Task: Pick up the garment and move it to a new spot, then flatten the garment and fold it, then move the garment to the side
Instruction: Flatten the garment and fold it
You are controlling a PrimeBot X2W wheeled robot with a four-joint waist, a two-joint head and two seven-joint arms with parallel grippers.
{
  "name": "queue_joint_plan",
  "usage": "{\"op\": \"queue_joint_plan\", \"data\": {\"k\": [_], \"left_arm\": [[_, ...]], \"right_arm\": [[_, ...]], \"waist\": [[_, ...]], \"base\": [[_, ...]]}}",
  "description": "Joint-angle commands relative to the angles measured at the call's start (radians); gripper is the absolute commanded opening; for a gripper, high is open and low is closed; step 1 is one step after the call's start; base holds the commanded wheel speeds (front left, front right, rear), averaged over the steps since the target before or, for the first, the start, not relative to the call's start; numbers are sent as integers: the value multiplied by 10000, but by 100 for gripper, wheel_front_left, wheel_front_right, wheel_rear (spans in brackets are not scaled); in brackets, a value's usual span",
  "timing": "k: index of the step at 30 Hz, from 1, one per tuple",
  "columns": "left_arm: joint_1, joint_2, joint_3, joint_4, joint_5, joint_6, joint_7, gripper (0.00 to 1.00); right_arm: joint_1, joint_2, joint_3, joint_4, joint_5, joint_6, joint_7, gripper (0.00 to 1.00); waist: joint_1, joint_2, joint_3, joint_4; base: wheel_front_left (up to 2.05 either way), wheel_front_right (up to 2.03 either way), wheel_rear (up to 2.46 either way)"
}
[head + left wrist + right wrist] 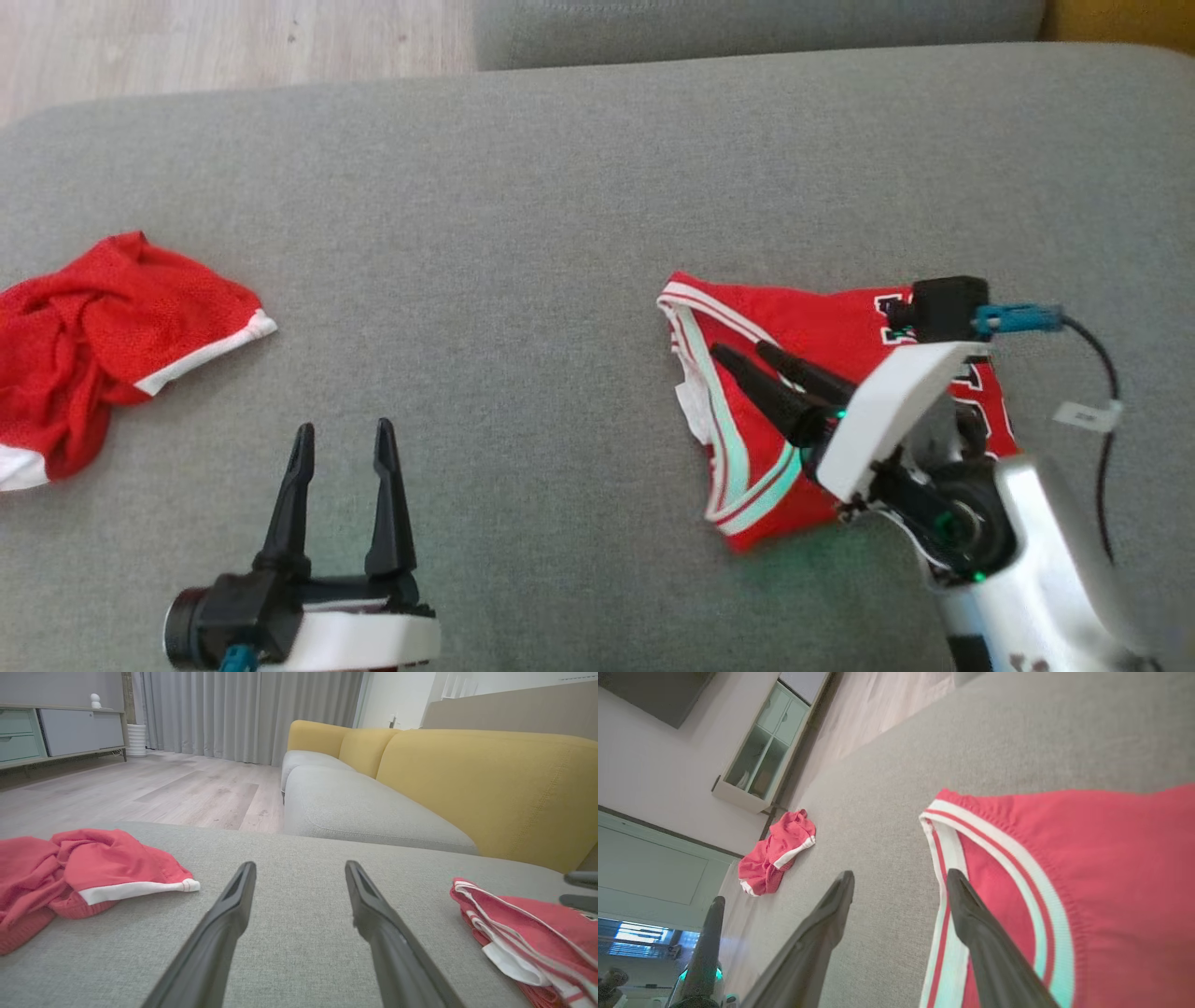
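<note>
Operator: Jaws first, how do they stand?

Observer: Both pairs are apart, with nothing between them. The left gripper (344, 427) sits at the lower left of the head view, fingers pointing up the frame over the bare grey cushion (560, 187). The right gripper (739, 348) reaches in from the lower right, fingers slanting toward the upper left.

Operator: And the garment?

Observer: The red jersey (803, 322) lies right of centre in the head view, flattish and in layers on the cushion, with striped white trim down its left edge. The right gripper hangs over that left part. In the right wrist view one finger (980, 933) crosses the striped trim, and the other finger stands over grey fabric just beside the edge. Whether the tips touch the cloth I cannot tell.

Operator: Anything else on the cushion?

Observer: A crumpled red garment (103, 327) with white hems lies at the far left of the head view, well apart from the jersey. The left gripper is between the two, nearer the bottom edge.

Operator: Beyond the cushion?

Observer: Pale wood floor (187, 47) shows at the upper left of the head view. A yellow backrest (467, 774) fills the upper right of the left wrist view.
</note>
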Motion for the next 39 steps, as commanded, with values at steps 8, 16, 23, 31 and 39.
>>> {"op": "queue_joint_plan", "data": {"k": [8, 16, 23, 31, 39], "left_arm": [[216, -26, 739, -452, 65, 59, -51, 100], [249, -26, 925, -549, 116, -9, -51, 100], [122, -26, 882, -592, 95, -30, -51, 100], [-111, -26, 733, -439, 156, -147, -51, 100], [-103, -26, 897, -458, 143, -75, -51, 100]], "right_arm": [[600, -467, -503, -4246, -3750, 77, -1211, 100], [1259, -1467, -1559, -2759, -6746, 77, -4812, 100], [1003, -548, -2064, 228, -8000, 77, -5945, 0], [29, -66, -2472, 3501, -9187, 77, -6783, 0], [335, -10, -2024, 5363, -9671, 77, -7063, 0]], "waist": [[0, -1, -392, -121], [0, -1, -558, -181], [0, -1, -353, -48], [0, -1, -159, 333], [0, -1, -254, 684]], "base": [[0, 0, 0], [0, 0, 0], [0, 0, 0], [0, 0, 0], [0, 0, 0]]}}
